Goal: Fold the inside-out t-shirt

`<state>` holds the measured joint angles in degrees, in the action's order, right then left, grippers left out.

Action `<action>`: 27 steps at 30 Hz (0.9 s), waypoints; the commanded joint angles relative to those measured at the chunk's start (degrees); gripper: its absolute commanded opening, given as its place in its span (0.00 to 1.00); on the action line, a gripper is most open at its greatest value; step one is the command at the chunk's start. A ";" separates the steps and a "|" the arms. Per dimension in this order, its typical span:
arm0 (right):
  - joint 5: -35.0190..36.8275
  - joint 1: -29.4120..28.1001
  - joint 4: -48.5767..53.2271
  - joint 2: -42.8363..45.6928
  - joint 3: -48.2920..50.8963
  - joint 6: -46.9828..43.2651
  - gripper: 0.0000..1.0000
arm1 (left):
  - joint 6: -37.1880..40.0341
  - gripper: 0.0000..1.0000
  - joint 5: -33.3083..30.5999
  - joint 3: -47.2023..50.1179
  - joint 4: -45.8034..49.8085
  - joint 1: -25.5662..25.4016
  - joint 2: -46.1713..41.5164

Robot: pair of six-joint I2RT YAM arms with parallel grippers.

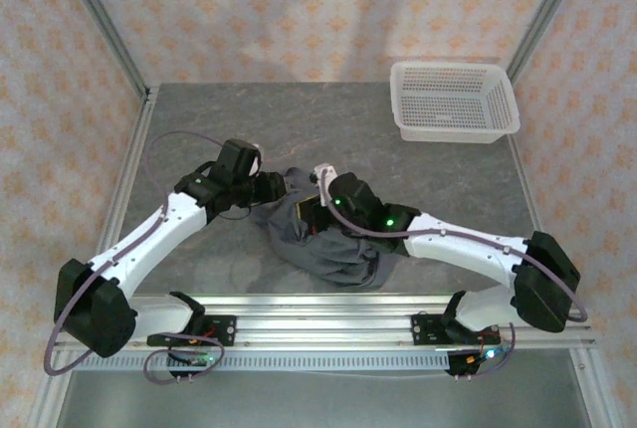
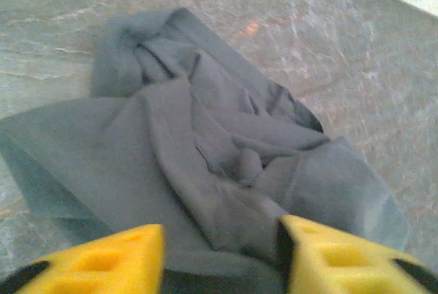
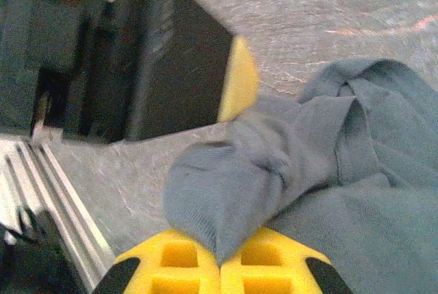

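A grey, stone-patterned table [image 1: 219, 129] carries everything. The left arm [image 1: 149, 239] and the right arm [image 1: 468, 244] both reach inward over it and nearly meet at its middle.

Between them lies the dark slate-grey, short-sleeved t-shirt of soft wrinkled fabric [image 1: 323, 249]. It is bunched in a heap nearer the front edge than the back, well apart from the white mesh plastic basket [image 1: 453, 100] in the far right corner. As far as the crumpling lets me judge, the heap's long axis runs on a diagonal, from its far-left end by the left wrist to its near-right bulk under the right forearm.

The left jaws are released. Their yellow fingers [image 2: 102, 260] stand apart with loose cloth between and ahead of them, and most of the shirt spreads away in front. The right jaws are clenched on the shirt. Their yellow pads [image 3: 185, 266] meet on a thick rolled fold of fabric [image 3: 226, 191] that bulges out just above them.

The right wrist view shows the left arm's black housing and one yellow fingertip just beyond that fold, so the two sets of jaws work the same far-left end. The left jaws are the free pair, and the nearest cloth lies straight ahead of them. My judgement is that a second grip beside the pinched fold is what spreading the heap calls for.
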<state>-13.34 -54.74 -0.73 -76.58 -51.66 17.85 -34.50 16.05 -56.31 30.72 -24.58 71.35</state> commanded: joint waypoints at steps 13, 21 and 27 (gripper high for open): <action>-2.09 6.49 2.41 -2.31 -4.95 21.44 0.00 | 6.40 0.36 0.04 20.52 -18.82 -12.77 -21.71; -6.16 6.49 3.48 -4.61 -6.30 23.68 0.00 | 13.12 0.38 4.30 22.08 -32.93 -14.70 -11.30; -7.31 6.53 2.93 -4.77 -5.64 24.70 0.00 | 13.47 0.34 -0.66 20.05 -32.10 -14.80 -7.36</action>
<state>-19.49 -48.31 2.17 -81.28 -56.01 41.39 -23.18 17.56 -34.15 1.39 -39.00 62.96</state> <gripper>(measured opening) 0.039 0.347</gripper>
